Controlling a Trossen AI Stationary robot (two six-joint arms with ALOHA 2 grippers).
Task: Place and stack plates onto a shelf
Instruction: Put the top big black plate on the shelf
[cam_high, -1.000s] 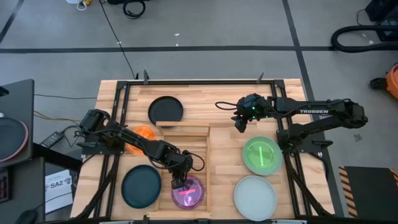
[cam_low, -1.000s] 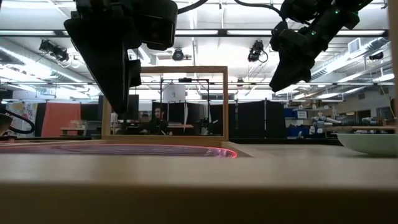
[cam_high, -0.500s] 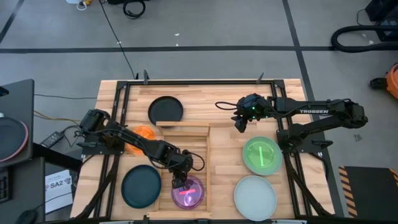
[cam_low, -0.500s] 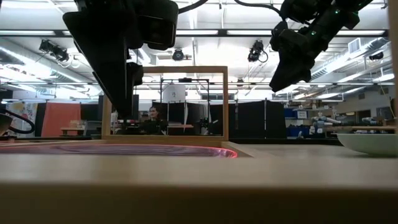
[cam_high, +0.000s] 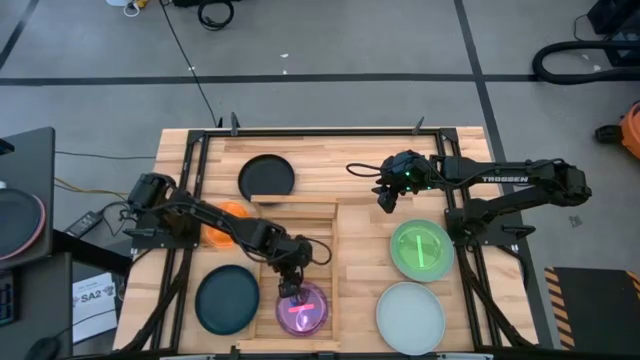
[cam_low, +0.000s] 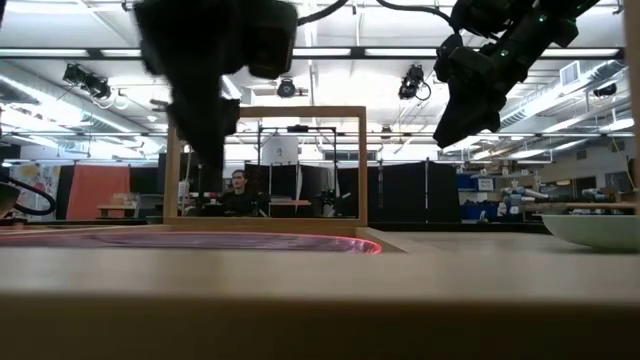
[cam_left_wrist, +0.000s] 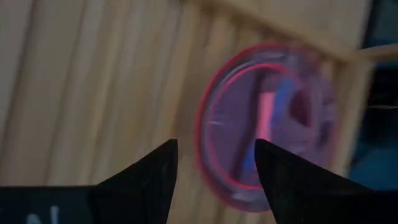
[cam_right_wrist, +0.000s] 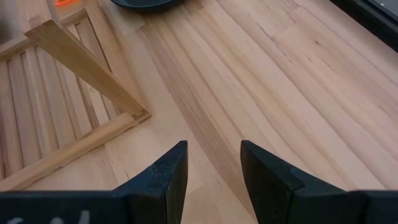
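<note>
High view: shows the left gripper (cam_high: 289, 287) above the far edge of the purple plate (cam_high: 312, 313), now spread wide after standing about half closed a second ago, and drawn back slightly toward the far side since then. Agrees with the left wrist view: both dark fingers (cam_left_wrist: 143, 180) well apart, nothing between them, the purple plate (cam_left_wrist: 267, 118) lying flat on the slats beyond. Reads as a release just made, with the purple plate set down at the near end of the shelf (cam_high: 296, 206), inside the rim, and that step probably finished. Leaves most of the job undone, judging by the layout: orange plate (cam_high: 237, 210) partly under the left arm just left of the shelf, black plate (cam_high: 266, 178) beyond the shelf's far-left corner, dark teal plate (cam_high: 227, 300) at near left, green plate (cam_high: 421, 249) and pale plate (cam_high: 410, 315) to the right, all out on the bench (cam_high: 340, 160) and outside the rim. Hints at blue inside the purple plate in the left wrist view, but too blurred to call a second plate. Finds the right gripper (cam_high: 385, 203) unmoved, hovering right of the shelf's far corner, fingers partly apart and holding nothing, only bare bench between them in the right wrist view. Writing: "TROSSEN" in white along the right arm (cam_high: 503, 180); "SA2" on a paper sheet (cam_high: 92, 296) off the bench at near left; nothing else legible.
</note>
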